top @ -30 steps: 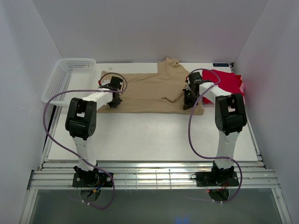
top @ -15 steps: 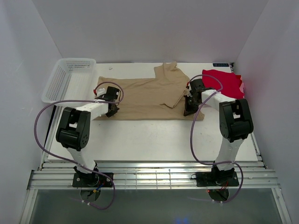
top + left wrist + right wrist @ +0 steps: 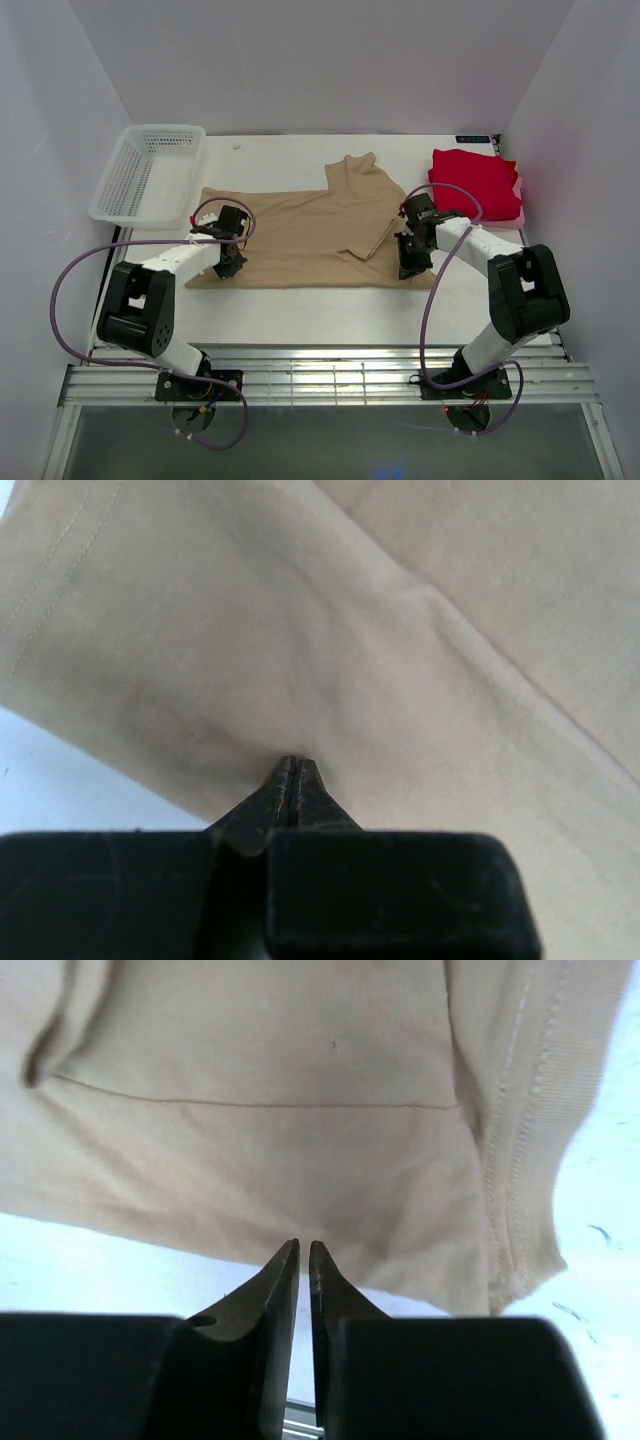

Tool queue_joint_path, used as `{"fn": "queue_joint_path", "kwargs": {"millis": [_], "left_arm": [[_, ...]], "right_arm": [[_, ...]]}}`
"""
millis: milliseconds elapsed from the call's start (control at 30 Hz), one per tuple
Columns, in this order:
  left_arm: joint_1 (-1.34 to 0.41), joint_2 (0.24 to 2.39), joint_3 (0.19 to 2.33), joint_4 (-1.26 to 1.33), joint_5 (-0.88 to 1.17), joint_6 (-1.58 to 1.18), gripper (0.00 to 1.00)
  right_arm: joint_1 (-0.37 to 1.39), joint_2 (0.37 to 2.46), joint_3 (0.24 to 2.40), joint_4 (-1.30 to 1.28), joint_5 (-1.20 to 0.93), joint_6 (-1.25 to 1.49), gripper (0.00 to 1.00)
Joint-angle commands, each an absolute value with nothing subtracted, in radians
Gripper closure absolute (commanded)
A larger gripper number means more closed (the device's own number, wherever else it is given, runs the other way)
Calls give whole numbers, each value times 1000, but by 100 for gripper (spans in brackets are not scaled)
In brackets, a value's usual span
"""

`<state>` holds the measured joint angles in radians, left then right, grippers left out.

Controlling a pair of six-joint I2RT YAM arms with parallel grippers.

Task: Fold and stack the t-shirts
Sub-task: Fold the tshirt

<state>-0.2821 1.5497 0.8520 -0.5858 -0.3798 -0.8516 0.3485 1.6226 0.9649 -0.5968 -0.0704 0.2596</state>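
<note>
Hold the left gripper (image 3: pixel 291 767) clamped flat on the near hem of the tan t-shirt (image 3: pixel 380 650), with no gap between the pads. Note the right gripper (image 3: pixel 303 1248), parted to a thin slit over the hem beside the stitched side edge. Treat this as no longer a grip, by the look of it, and watch for slipping cloth. Move both grippers evenly and low, so as not to skew the hem. Lies spread across the middle of the table (image 3: pixel 330 300), a flap doubled over near the right gripper; flatten that before folding. Aim the stack at the compact red t-shirt (image 3: pixel 475 183), far right. Steer clear of the white mesh basket (image 3: pixel 120 190), far left.
</note>
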Motion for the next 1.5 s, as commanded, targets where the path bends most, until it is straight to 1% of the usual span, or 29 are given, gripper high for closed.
{"fn": "queue_joint_path", "kwargs": {"millis": [0,67,100,200,433,467,500,533,667,933,1100,1467], "left_arm": [[-304,1456,908,-680,-353,-844,100],[-320,1428,948,-687,-336,-839,100],[-327,1425,981,-687,-319,-836,100],[-354,1428,1018,-669,-269,-833,100],[-429,1518,1046,-643,-219,-813,100],[-451,1525,1051,-643,-219,-810,100],[-463,1534,1058,-643,-221,-804,100],[-474,1535,1060,-643,-224,-801,100],[-524,1526,1062,-637,-232,-807,100],[-537,1496,1040,-638,-241,-821,100],[-537,1464,1029,-644,-265,-821,100],[-537,1466,1034,-649,-270,-825,100]], "right_arm": [[370,1528,1061,-630,-21,261,84],[376,1516,1101,-635,-37,258,74],[379,1516,1117,-637,-55,258,66],[387,1541,1157,-624,-78,262,61],[410,1673,1200,-580,-107,259,59],[419,1686,1209,-575,-109,256,58],[423,1707,1215,-566,-112,255,55],[426,1719,1224,-565,-112,253,54],[443,1784,1281,-571,-113,247,53],[472,1859,1377,-592,-115,242,52],[489,1884,1373,-601,-112,242,52],[535,1893,1358,-620,-83,259,53]]}}
